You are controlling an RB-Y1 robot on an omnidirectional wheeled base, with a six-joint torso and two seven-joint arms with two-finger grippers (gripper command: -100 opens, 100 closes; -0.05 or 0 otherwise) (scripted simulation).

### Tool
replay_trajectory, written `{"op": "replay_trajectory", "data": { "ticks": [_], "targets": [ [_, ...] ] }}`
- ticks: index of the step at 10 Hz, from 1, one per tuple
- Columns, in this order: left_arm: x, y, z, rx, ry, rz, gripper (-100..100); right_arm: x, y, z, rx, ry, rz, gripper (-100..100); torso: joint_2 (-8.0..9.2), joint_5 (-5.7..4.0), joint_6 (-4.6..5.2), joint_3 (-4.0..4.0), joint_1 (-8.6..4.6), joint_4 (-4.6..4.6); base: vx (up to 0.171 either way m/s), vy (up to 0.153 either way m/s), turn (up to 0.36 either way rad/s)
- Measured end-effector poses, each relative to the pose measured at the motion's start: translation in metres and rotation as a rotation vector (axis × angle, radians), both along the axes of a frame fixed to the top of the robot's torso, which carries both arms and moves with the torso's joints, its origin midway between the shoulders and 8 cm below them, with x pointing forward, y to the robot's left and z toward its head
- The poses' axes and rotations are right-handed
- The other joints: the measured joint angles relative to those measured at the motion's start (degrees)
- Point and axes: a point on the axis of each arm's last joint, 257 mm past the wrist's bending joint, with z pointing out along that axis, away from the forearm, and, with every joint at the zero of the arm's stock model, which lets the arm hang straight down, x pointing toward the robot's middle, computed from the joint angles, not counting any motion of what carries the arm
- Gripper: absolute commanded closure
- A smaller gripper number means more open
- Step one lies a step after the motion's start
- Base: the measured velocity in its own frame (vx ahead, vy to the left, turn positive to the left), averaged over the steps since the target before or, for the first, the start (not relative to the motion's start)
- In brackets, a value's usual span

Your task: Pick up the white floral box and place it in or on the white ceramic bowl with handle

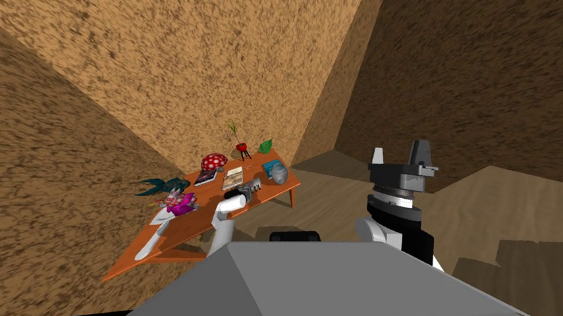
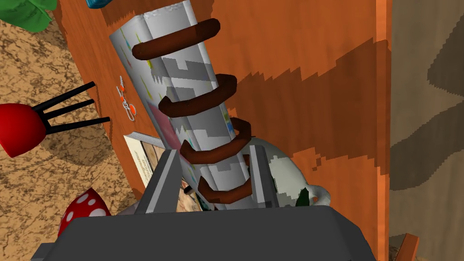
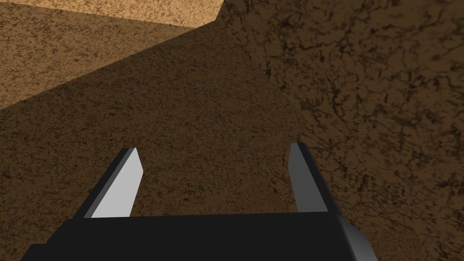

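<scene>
**Orange table (image 2: pixel 294 54), white brown-banded box (image 2: pixel 172 63) gripped**

Your left gripper (image 2: pixel 213 149) clamps the long box by its sides, over the table. Its held end lies just in front of the white bowl with a handle (image 2: pixel 285 172). Your right gripper (image 3: pixel 215 149) stands raised, fingers apart.

right wrist (image 1: pixel 396 208) banded black-white, it seems | fingers (image 3: pixel 120 186) light grey blades | housing (image 3: pixel 204 238) dark
</scene>
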Motion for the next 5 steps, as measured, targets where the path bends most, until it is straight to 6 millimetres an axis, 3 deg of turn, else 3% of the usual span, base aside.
{"op": "replay_trajectory", "data": {
  "ticks": [5],
  "targets": [
    [-0.010, -0.002, 0.019, -0.006, 0.013, -0.012, 100, 0.000, 0.000, 0.000, 0.000, 0.000, 0.000, 0, -0.06, -0.07, 0.04, 0.00, -0.03, 0.06, 0.010, 0.034, -0.029]
  ]
}}
